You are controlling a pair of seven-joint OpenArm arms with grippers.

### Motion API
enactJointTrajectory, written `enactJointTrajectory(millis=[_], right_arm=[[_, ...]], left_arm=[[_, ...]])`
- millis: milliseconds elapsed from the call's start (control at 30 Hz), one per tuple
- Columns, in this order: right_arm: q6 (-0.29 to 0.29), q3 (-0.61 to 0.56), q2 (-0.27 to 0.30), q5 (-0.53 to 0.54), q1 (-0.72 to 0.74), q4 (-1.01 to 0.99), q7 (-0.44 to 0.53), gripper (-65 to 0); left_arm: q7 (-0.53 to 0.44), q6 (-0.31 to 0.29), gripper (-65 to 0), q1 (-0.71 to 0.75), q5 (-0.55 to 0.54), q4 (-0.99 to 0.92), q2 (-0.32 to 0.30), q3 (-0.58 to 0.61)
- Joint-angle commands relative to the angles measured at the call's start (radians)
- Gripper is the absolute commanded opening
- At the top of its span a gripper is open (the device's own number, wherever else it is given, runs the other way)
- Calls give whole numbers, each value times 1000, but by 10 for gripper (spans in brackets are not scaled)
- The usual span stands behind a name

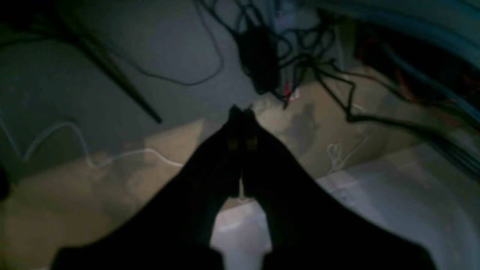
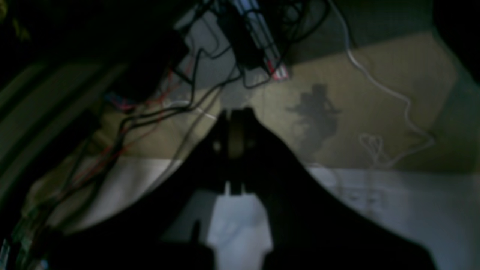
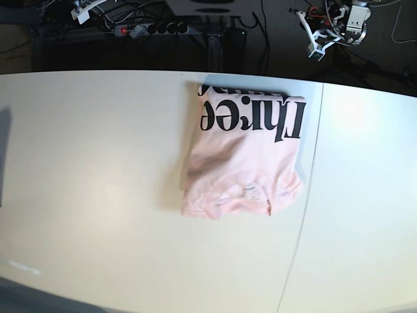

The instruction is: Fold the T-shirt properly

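The pale pink T-shirt [image 3: 244,156] lies folded into a rough rectangle on the white table [image 3: 98,163], just right of the middle. Its black lettering "three" [image 3: 251,114] faces up, upside down, along the far edge. A neck label [image 3: 253,192] shows near the front edge. My left arm shows at the top right in the base view. In the left wrist view my left gripper [image 1: 242,111] is shut and empty, pointing past the table edge [image 1: 393,195] at the floor. In the right wrist view my right gripper [image 2: 236,112] is shut and empty over the table edge [image 2: 375,202]. The shirt shows in neither wrist view.
A seam [image 3: 306,195] runs front to back through the table, right of the shirt. Behind the table are a power strip [image 3: 146,29] and a dark stand [image 3: 225,45]. Black cables [image 1: 270,56] and a white cord [image 2: 393,93] lie on the floor.
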Motion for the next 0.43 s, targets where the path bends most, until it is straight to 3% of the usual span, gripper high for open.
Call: enactJointTrajectory(millis=[0,133,233,400], right_arm=[[29,4,-3,-5,18,-20,-5,-650],[11,3,-48,-87,114,-87,47,-650],[-11,3,-82,-135,162,-98,60,-650],[-14,3,-122,-156,216,-98,68,-650]], left_arm=[[-21,21,-650,-37,5,-60,-4,32],[-112,50,-650,-156,53,-242,47,144],[-86,82,-650,-200,56,-261,79,195],[-86,82,-650,-209,56,-259,117,206]])
